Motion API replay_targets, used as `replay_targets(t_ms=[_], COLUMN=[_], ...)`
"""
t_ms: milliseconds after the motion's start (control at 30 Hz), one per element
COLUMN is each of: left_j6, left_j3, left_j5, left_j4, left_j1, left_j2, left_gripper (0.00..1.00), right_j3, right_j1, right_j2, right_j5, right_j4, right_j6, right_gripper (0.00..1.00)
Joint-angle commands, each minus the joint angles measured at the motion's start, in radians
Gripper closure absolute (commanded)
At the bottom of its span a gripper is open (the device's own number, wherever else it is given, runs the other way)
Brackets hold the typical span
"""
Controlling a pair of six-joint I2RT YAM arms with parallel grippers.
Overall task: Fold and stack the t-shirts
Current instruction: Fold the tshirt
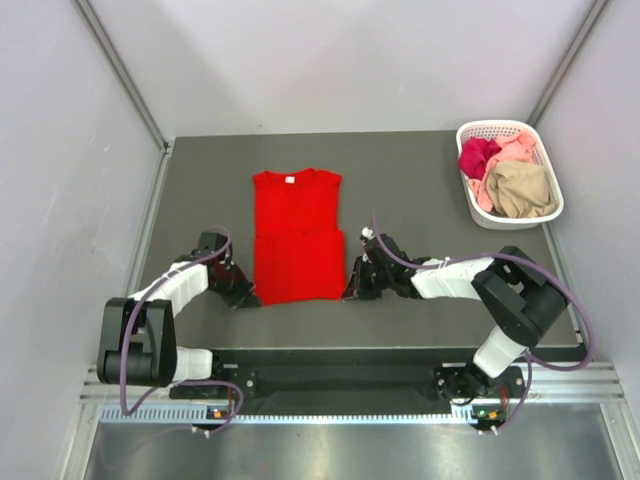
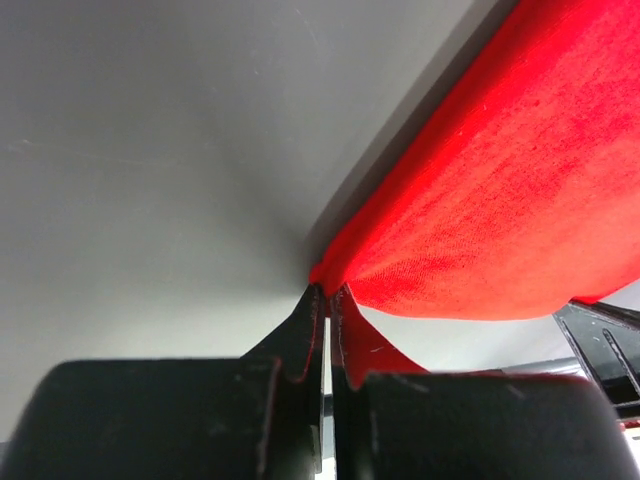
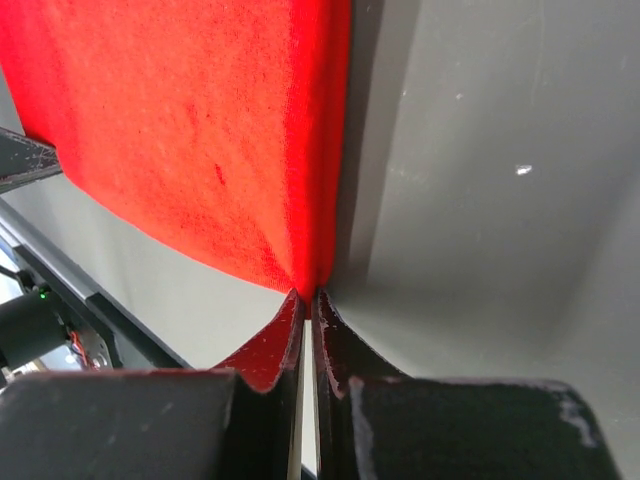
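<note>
A bright red t-shirt [image 1: 297, 235] lies flat in the middle of the dark table, sleeves folded in, neck label at the far end. My left gripper [image 1: 247, 297] is shut on its near left hem corner; the left wrist view shows the red cloth [image 2: 500, 190] pinched at the fingertips [image 2: 327, 293]. My right gripper [image 1: 350, 291] is shut on the near right hem corner; the right wrist view shows the red cloth [image 3: 200, 130] pinched at the fingertips [image 3: 307, 295]. Magenta [image 1: 477, 155], pale pink [image 1: 516, 150] and tan [image 1: 520, 189] shirts lie bunched in the basket.
A white lattice basket [image 1: 478, 130] stands at the table's far right corner. Grey walls close in the left, right and far sides. The table [image 1: 420, 190] is dark grey, with the arm bases on a rail at its near edge.
</note>
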Motion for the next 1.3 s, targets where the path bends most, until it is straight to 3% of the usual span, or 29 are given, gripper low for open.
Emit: replay_targets(t_ms=[0,200,367,500,567,667,800,900,933,967,1100,1133,1267], left_j6=[0.0,-0.024,-0.017,-0.015,-0.015,-0.004,0.028,0.022,0.014,0.002,-0.061,-0.072,-0.093], left_j3=[0.0,0.017,0.041,0.075,0.099,0.138,0.208,0.25,0.253,0.253,0.206,0.193,0.15], left_j5=[-0.135,-0.232,-0.216,-0.206,-0.206,-0.224,-0.304,-0.16,-0.122,-0.094,0.102,0.124,0.112], left_j4=[-0.019,-0.048,-0.063,-0.102,-0.125,-0.166,-0.189,-0.123,-0.067,-0.045,0.084,0.104,0.132], left_j1=[-0.019,-0.071,-0.082,-0.083,-0.083,-0.085,-0.138,-0.155,-0.168,-0.175,-0.191,-0.192,-0.192], left_j2=[-0.018,-0.026,-0.02,-0.032,-0.038,-0.061,-0.124,-0.15,-0.153,-0.155,-0.108,-0.098,-0.068], left_gripper=[1.0,1.0,1.0,0.86,0.77,0.72,0.66,0.68,0.68,0.68,0.74,0.75,0.77], right_j3=[-0.027,-0.041,-0.035,-0.021,-0.008,0.008,0.06,0.106,0.119,0.133,0.18,0.186,0.266], right_j1=[0.012,0.012,0.025,0.031,0.034,0.038,0.04,0.04,0.041,0.044,0.055,0.06,0.075], right_j2=[-0.024,-0.071,-0.086,-0.08,-0.075,-0.093,-0.153,-0.192,-0.196,-0.193,-0.138,-0.103,0.018], right_j5=[0.08,0.151,0.157,0.11,0.096,0.094,0.132,0.106,0.061,0.04,-0.142,-0.221,-0.337], right_j4=[-0.068,-0.123,-0.128,-0.111,-0.122,-0.184,-0.322,-0.332,-0.324,-0.313,-0.137,-0.035,0.076], right_j6=[-0.063,-0.095,-0.103,-0.101,-0.101,-0.094,-0.09,-0.104,-0.11,-0.113,-0.12,-0.115,-0.091], right_gripper=[1.0,1.0,1.0,0.99,0.84,0.7,0.64,0.84,0.97,1.0,1.0,1.0,1.0])
